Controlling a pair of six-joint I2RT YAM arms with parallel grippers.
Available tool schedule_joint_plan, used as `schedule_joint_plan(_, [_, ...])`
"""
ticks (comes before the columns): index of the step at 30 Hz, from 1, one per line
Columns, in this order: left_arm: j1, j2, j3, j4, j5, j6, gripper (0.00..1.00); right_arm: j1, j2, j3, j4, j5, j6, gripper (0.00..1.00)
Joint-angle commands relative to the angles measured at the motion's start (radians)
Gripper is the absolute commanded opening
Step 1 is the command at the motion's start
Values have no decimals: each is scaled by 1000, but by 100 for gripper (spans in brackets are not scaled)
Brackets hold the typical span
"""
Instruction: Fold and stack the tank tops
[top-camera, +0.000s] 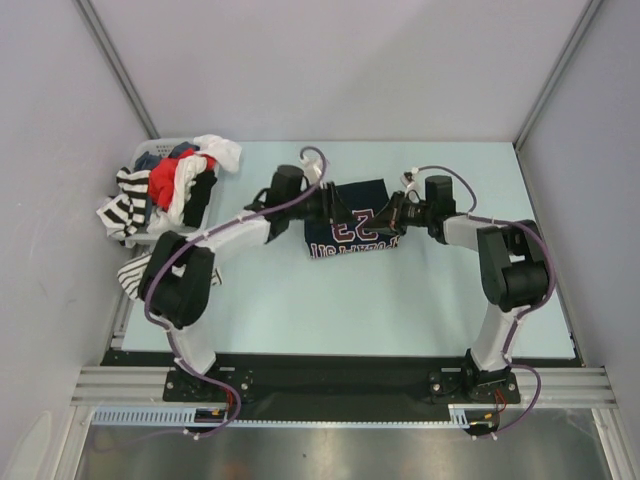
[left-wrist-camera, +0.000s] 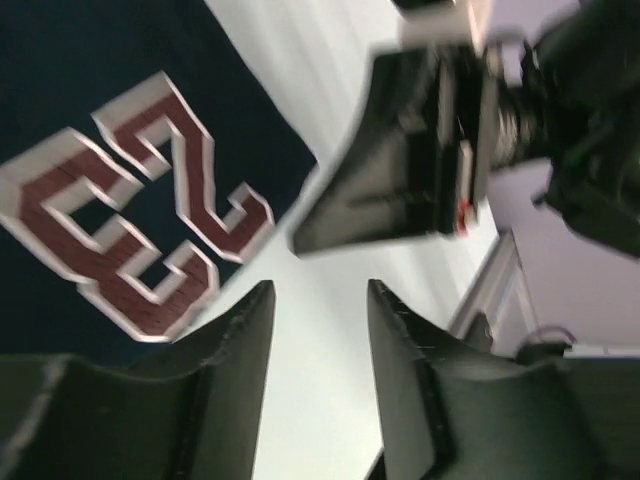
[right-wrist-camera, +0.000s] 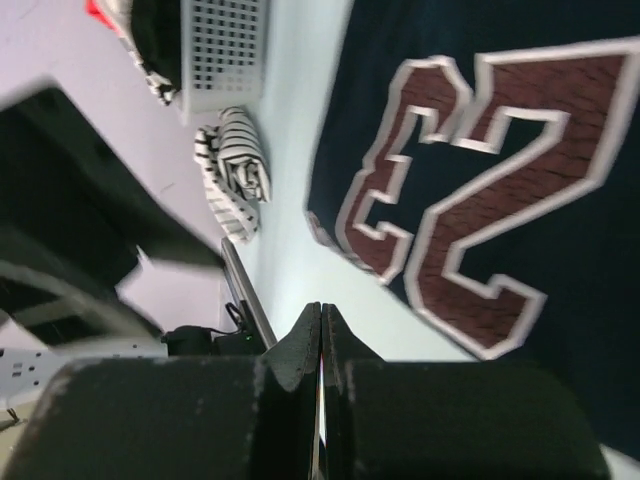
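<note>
The navy jersey (top-camera: 350, 238) with the "23" lies flat on the table (top-camera: 400, 310), abt in the middle. As far as I can judge from the top view, it is already folded to a small rectangle. It is below my two claws. My left claw (left-wrist-camera: 318, 335) is released: the fingers stand apart and I see only bare table in the gap. The jersey is below it, under the fingers. My right claw (right-wrist-camera: 320, 335) is clenched, fingers pressed together w/ no cloth that I can see between them. The jersey is below it too.

The striped top (right-wrist-camera: 235, 175), white w/ thin dark stripes, lies in a small bundle near the left edge of the table. It is just beside the white basket (right-wrist-camera: 225, 60) and well apart from the jersey. Whether it is folded properly I cannot tell.

Handling, my judgement: the jersey is light, soft and prob. a bit slippery, like sports fabric. It will sag, and the fold can open if I lift it by one point only. Better to take it at two corners of one edge, both layers together, one claw each side, and carry it low. The striped top looks like a softer knit, also light. Same approach there: pinch at the edges, not the middle.
</note>
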Motion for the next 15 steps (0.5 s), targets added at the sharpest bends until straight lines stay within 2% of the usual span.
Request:
schedule_joint_plan(1, [-33,53,-115,171,84,-94,46,-14,97,-17,81,-30,24,0])
schedule_joint_plan(5, [-32,142,-266,413,114,-189,36,-23,261,-12,168,-45,68,0])
schedule_joint_plan(8, [-30,158,-322,397,34,-153,36,-41,332,-14,227,-38,93,0])
schedule_joint_plan(11, [-17,193,-341,423,57,-142,34,-51,322,1,164,-19,59,0])
schedule_joint_plan(13, [-10,188,-361,451,64,-159,34,-52,270,17,55,23,-15,0])
schedule_joint_plan(15, [-13,167,-359,422,46,-142,34,-54,227,14,14,39,-39,0])
